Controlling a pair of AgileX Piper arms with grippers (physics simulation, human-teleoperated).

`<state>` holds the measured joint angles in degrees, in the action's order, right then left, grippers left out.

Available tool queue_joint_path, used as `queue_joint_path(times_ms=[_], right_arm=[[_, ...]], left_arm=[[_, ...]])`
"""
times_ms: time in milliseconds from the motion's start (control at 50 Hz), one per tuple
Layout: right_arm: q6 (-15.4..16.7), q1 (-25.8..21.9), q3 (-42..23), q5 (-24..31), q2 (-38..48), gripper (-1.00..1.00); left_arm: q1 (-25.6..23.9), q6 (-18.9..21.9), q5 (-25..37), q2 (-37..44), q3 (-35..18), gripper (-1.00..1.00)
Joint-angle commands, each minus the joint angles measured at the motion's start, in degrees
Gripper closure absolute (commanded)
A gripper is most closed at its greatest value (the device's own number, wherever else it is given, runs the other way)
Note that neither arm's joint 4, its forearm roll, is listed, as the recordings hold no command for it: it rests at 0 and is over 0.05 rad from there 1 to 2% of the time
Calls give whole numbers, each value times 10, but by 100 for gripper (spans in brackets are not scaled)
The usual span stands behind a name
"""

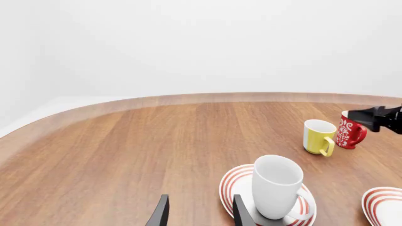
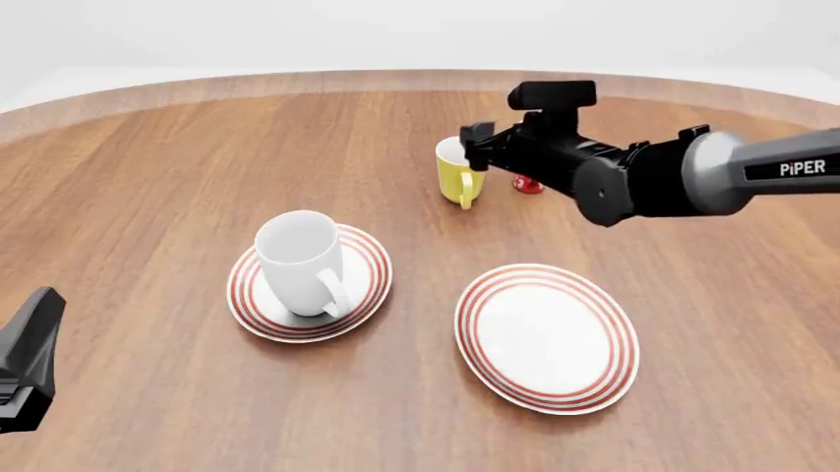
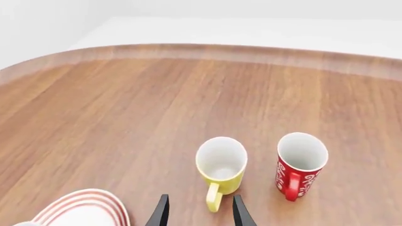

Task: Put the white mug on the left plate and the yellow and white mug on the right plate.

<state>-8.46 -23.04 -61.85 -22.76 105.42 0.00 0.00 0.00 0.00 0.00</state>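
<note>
The white mug (image 2: 299, 261) stands upright on the left plate (image 2: 247, 295), handle toward the near side. The right plate (image 2: 546, 334) lies bare. The yellow and white mug (image 2: 458, 169) stands on the table beyond the plates. My right gripper (image 3: 199, 213) is open just above and to the right of it, its fingers either side of the yellow handle (image 3: 213, 197) without touching. My left gripper (image 1: 199, 214) is open and empty, drawn back from the white mug (image 1: 276, 186) and its plate (image 1: 231, 181).
A slim red cup with white patterns (image 3: 300, 162) stands right beside the yellow mug, mostly hidden behind the right arm (image 2: 656, 177) in the front view. The left arm (image 2: 27, 359) sits at the near left edge. The table's curved far edge (image 2: 393, 77) lies beyond.
</note>
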Motion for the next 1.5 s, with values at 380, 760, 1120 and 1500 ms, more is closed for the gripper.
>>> queue_joint_path(times_ms=[380,760,1120,1500], right_arm=[[-3,9,-37,5,49,-100],[1,10,-60,11,79,-100],[4,8,-77,14,110,-100],[5,6,-99,26,130,-100]], left_arm=[[0,0,0,0,0,-100],[0,0,0,0,0,-100],[0,0,0,0,0,-100],[0,0,0,0,0,-100]])
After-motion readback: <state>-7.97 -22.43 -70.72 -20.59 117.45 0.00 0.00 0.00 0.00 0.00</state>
